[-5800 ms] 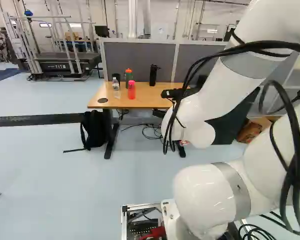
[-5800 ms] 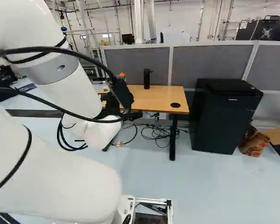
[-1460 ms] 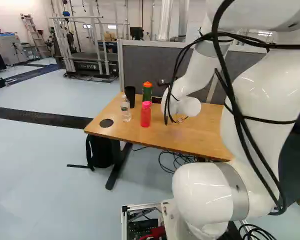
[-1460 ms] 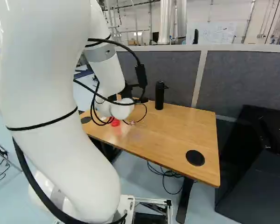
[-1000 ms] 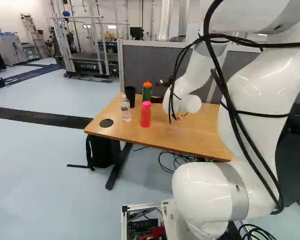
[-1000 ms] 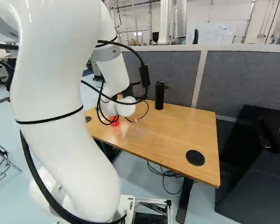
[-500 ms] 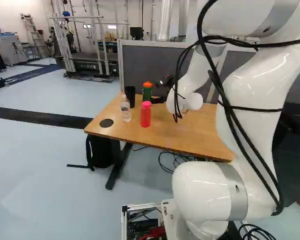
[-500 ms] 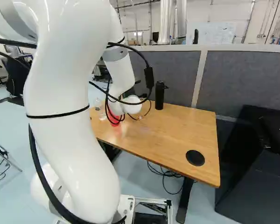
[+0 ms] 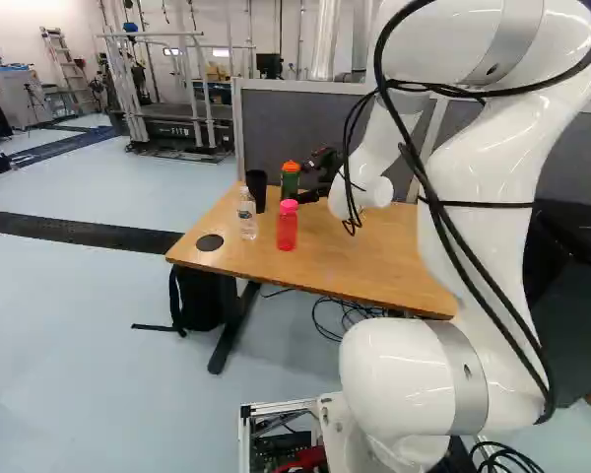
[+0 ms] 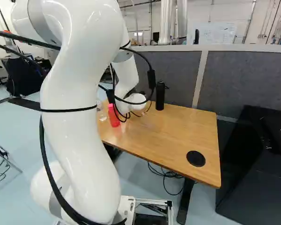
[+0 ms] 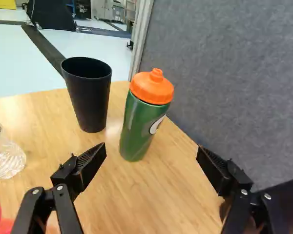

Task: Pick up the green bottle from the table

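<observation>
Left base view: a white arm (image 9: 473,197) fills the right side of the frame, reaching over a wooden tabletop (image 9: 374,261) at the center. Its black claw (image 9: 307,180) is just above the frame's middle, pointed toward the left. The green bottle (image 9: 290,184), topped with an orange lid (image 11: 151,87), stands upright on the tabletop at upper center, just beside the claw. To its left is a black cup (image 9: 256,189); nearer the camera are a clear bottle (image 9: 247,217) and a red bottle (image 9: 287,230) with a pink cap.

Wrist view: the claw (image 11: 152,148) is wide open, its 2 fingers well apart and holding nothing. The green bottle is ahead of the gap between them, touching neither finger.

Right base view: a black flask (image 10: 160,96) stands upright at upper center (the green bottle is hidden here). Behind it, a gray partition (image 10: 248,75) runs to the right edge; a round black disc (image 10: 195,158) is set into the tabletop, lower right of center.
</observation>
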